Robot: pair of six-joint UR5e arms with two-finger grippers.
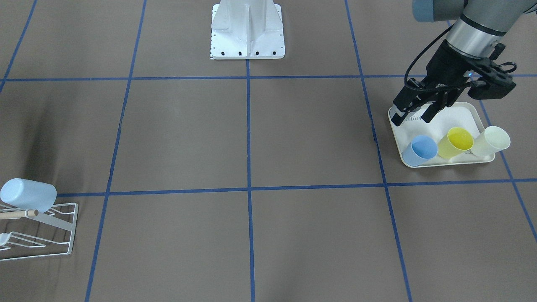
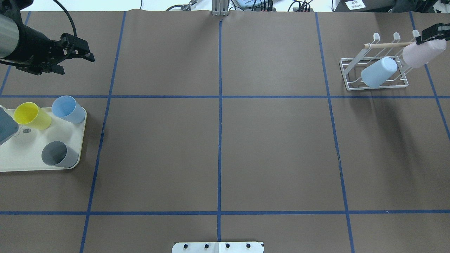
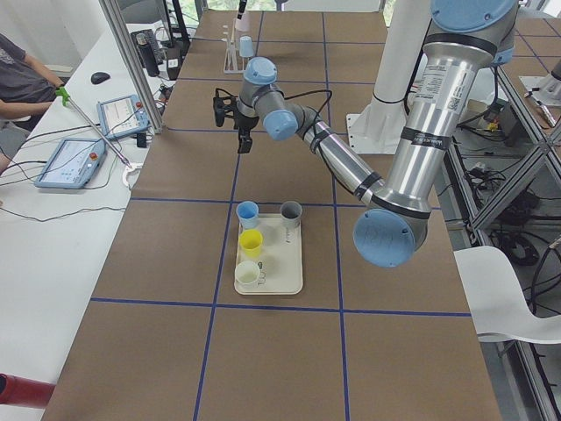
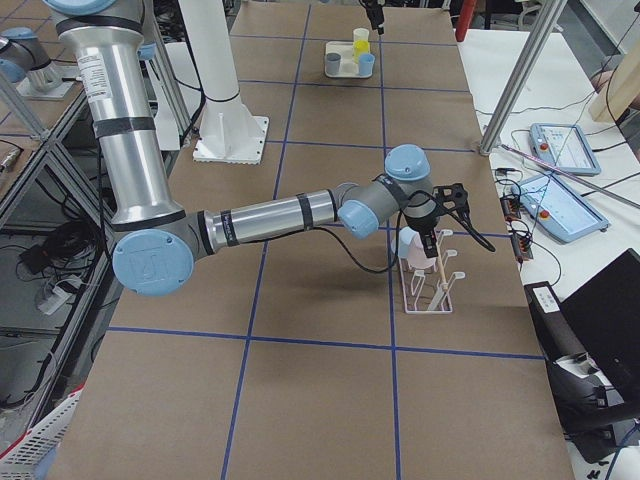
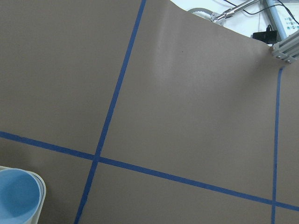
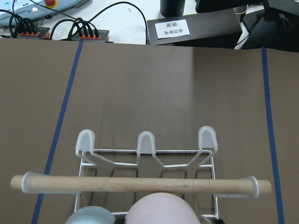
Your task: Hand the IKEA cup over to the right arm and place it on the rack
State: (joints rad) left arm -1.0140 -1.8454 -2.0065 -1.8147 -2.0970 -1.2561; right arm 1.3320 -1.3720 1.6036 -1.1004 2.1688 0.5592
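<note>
A pink IKEA cup [image 2: 420, 53] hangs tilted over the right end of the white wire rack [image 2: 351, 83], just below its wooden dowel [image 2: 386, 44]. My right gripper [image 2: 426, 38] is shut on the cup's base. In the right wrist view the pink cup [image 6: 161, 209] fills the bottom edge under the dowel [image 6: 140, 184]. A light-blue cup [image 2: 378, 72] sits upside down on the rack. My left gripper [image 1: 415, 114] hovers open and empty over the far end of the cream tray [image 1: 470, 113].
On the tray [image 2: 21, 158] stand a blue cup [image 2: 68, 109], a yellow cup [image 2: 32, 115] and a grey cup [image 2: 58, 154]; a cream cup [image 1: 491, 141] shows in the front view. The robot base [image 1: 247, 31] stands at mid-table. A person sits at the side desk [image 3: 26, 79].
</note>
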